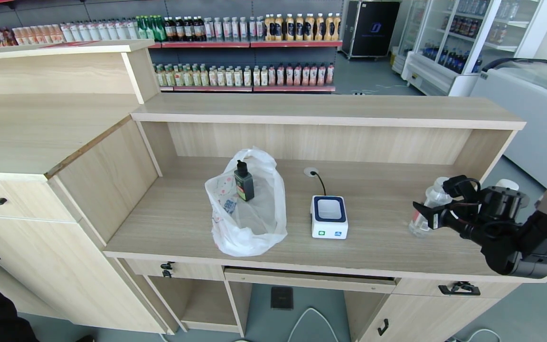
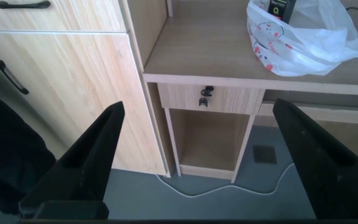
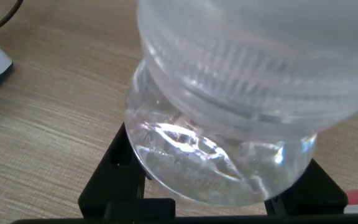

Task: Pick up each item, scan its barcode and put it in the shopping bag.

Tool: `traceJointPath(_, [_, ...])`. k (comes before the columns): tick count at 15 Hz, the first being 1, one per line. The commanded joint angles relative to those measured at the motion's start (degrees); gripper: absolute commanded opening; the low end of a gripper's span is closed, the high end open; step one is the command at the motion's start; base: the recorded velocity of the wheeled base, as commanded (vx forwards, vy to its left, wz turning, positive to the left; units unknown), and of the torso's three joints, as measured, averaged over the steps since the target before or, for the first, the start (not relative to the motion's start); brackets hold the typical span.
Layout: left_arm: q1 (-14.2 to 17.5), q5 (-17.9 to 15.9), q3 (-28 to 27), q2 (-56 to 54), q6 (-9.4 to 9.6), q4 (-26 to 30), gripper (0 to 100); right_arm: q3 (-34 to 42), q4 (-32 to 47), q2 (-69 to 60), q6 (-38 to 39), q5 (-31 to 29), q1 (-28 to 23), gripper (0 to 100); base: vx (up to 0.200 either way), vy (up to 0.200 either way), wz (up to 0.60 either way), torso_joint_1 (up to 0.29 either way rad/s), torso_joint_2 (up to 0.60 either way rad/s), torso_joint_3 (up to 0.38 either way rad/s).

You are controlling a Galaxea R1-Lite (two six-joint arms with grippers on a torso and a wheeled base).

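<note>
The right pincer point(image 1: 432, 197) is closed narrow around a clear plastic bottle point(image 1: 417, 227); in the right wrist view its two black fingers point(image 3: 107, 180) lie against opposite sides of the bottle's point(image 3: 229, 124) lower body, one on each side; the bottle is transparent, with a ribbed pale cap and a round body that shines in the light; its long axis stands nearly upright, cap upward and base toward the wooden counter point(image 1: 183, 223); whether the base rests on the wood or is just above it, I cannot tell; to the left of this pincer, near it on the counter, stands the white scanner point(image 1: 329, 216) with a dark window on top and a black cable behind; farther left, well apart from the pincer, is the white shopping bag point(image 1: 249, 223), its mouth open, with a dark bottle point(image 1: 243, 183) upright inside; the left pincer point(image 2: 197, 109) is spread wide with nothing between its fingers point(image 2: 92, 162), held higher than the counter top.
</note>
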Motion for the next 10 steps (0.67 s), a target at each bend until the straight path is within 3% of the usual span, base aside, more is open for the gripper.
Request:
traceJointPath(1, [0.02, 0.02, 0.00, -0.02, -0.01, 0.02, 100, -0.06, 0.03, -0.06, -0.06, 0.01, -0.29, 0, 0.000, 0.000, 0.00, 0.000, 0.00, 0.000])
traceJointPath(6, [0.02, 0.02, 0.00, -0.02, -0.01, 0.02, 100, 0.82, 0.73, -3.75, 0.91, 0.18, -0.38, 0, 0.000, 0.000, 0.00, 0.000, 0.00, 0.000])
traceJointPath(8, [0.02, 0.02, 0.00, -0.02, -0.01, 0.02, 100, 2.58, 1.70, -9.03, 6.18, 0.45, 0.32, 0, 0.000, 0.000, 0.00, 0.000, 0.00, 0.000])
traceJointPath(10, [0.02, 0.02, 0.00, -0.02, -0.01, 0.02, 100, 4.34, 8.82, -18.08, 10.84, 0.45, 1.99, 0, 0.000, 0.000, 0.00, 0.000, 0.00, 0.000])
